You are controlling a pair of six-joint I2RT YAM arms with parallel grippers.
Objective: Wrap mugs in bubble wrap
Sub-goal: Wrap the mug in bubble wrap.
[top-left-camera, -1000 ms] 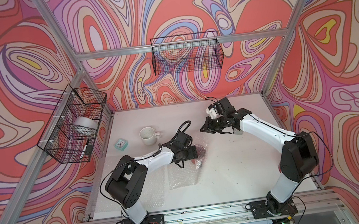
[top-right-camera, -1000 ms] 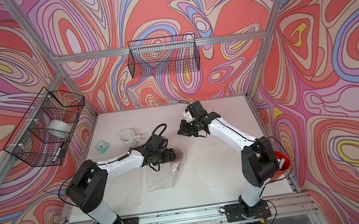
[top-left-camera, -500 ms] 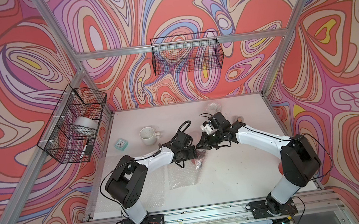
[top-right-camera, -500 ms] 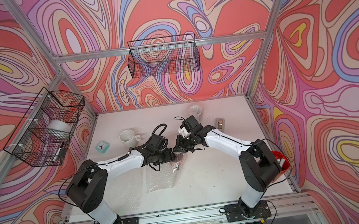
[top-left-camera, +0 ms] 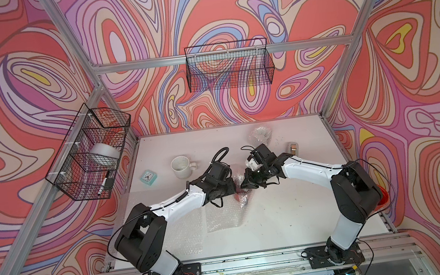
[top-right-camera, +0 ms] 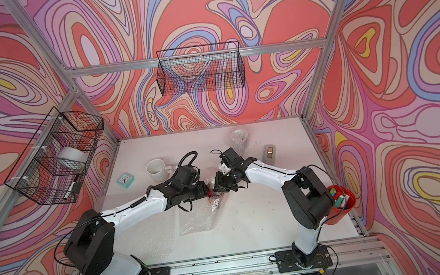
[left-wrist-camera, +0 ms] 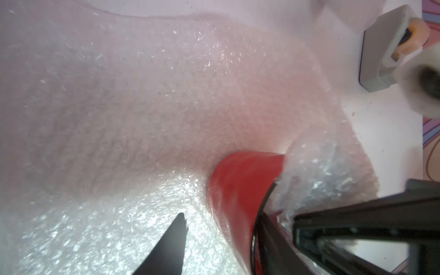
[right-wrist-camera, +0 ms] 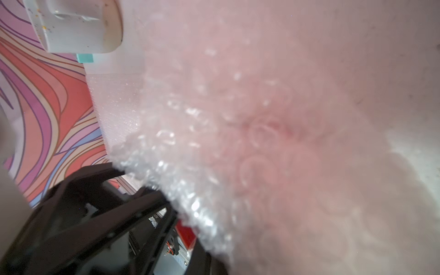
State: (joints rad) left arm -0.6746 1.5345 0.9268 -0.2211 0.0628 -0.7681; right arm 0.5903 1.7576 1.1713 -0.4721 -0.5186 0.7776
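- Nearest my bases, the bubble wrap (top-left-camera: 222, 215) lies flat on the counter (top-left-camera: 294, 214), with a second sheet (top-left-camera: 185, 234) just beside it on my left.
- At the first sheet's far edge is the red mug (left-wrist-camera: 238, 190), half buried where the wrap bunches up. Only a sliver of red shows in both top views, and I cannot tell whether it stands upright or lies on its side.
- My left hand (left-wrist-camera: 221, 223) reaches it from my left. Its fingers stand apart, one on the wrap and one by the mug's rim, with the red wall between them. Whether they are squeezing it I cannot tell.
- My right hand (top-left-camera: 247, 184) meets it from the opposite side, fingers pressed together and pinching the bunched wrap just beside the mug.
- So the mug lies straight between my two hands, with the slack sheet on its near side. I judge the left should steady the mug while the right draws the wrap over it.
- Farther off on my left, a bare white mug (top-left-camera: 181, 167) stands near a mint clock (top-left-camera: 148, 177). A tape dispenser (top-left-camera: 294, 147) sits on my right.
- Farthest back sits a wrap bundle (top-left-camera: 261, 134); I cannot make out what is inside it.
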